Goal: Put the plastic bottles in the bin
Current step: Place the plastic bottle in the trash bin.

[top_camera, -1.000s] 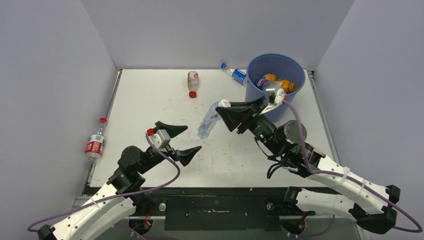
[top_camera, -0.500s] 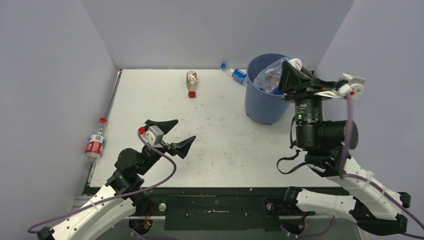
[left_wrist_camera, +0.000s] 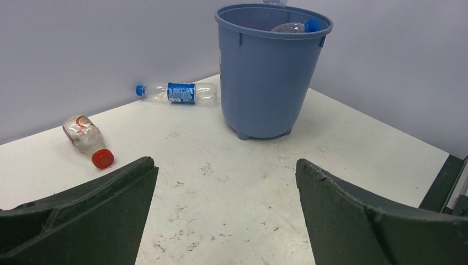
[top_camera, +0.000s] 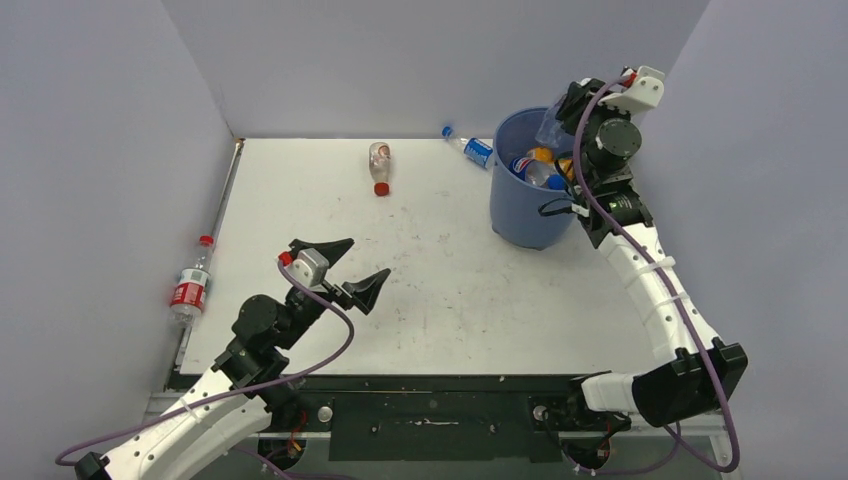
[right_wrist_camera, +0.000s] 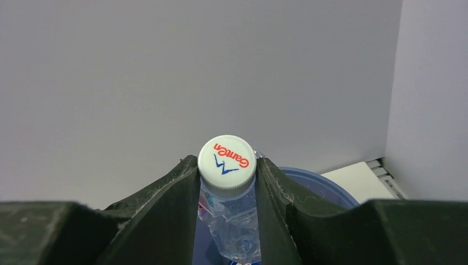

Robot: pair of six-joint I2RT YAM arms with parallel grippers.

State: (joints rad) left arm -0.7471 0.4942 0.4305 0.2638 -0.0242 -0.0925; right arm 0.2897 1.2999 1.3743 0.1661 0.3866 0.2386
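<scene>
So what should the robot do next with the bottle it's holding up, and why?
Probably open the right pincer and let go. It is shut on the clear white-capped bottle, which hangs just above the open mouth of the bin, so it should drop straight in.

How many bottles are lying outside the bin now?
3: a red-capped bottle at the far side, a blue-labelled bottle left of the bin, a red-labelled bottle by the left wall. The right gripper holds a fourth bottle.
</scene>
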